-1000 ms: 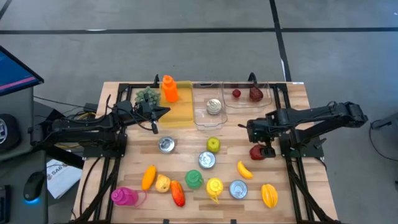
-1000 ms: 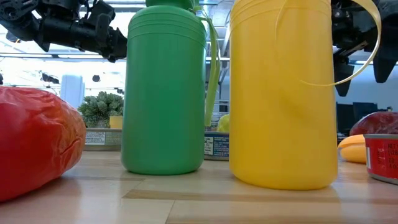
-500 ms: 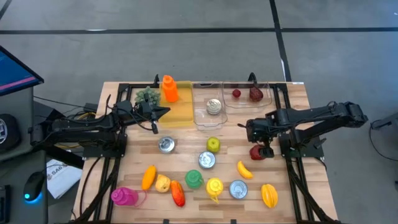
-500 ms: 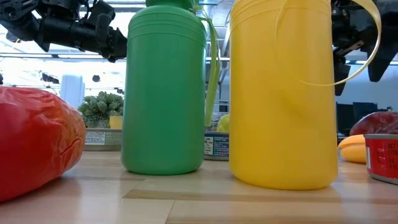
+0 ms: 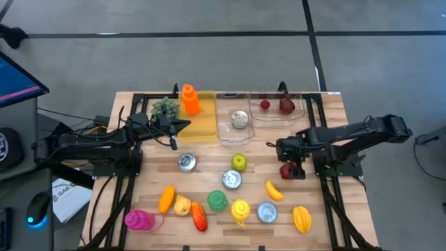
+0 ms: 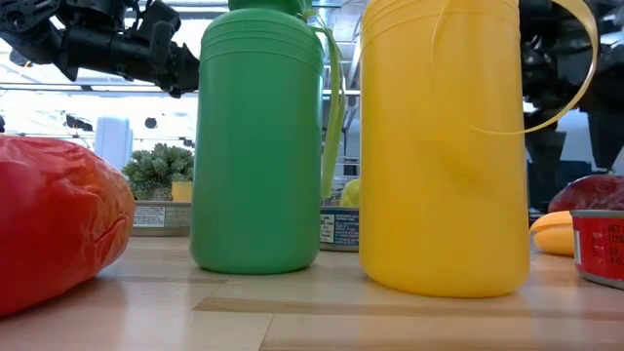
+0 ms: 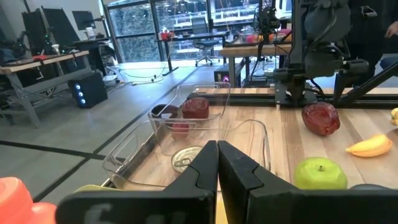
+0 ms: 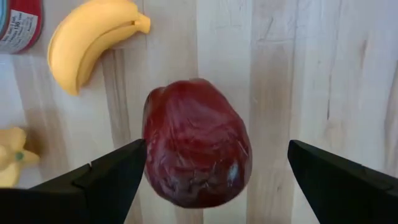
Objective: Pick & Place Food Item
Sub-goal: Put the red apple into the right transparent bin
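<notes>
Hovering spread wide over the dark red fruit, the right gripper should pinch its smooth, probably slippery belly (left gripper pressed together).

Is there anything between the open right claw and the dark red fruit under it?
No. In the right wrist view the right claw stands open over the dark red fruit, with nothing between.

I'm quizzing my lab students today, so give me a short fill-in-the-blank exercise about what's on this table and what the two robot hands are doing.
1. The right hand hangs open over the dark ____ fruit.
2. The left hand is ____ and holds nothing.
3. Beside the green bottle stands a ____ bottle.
4. The curved yellow fruit near the red one is a ____.

Missing words: red; shut; yellow; banana
</notes>
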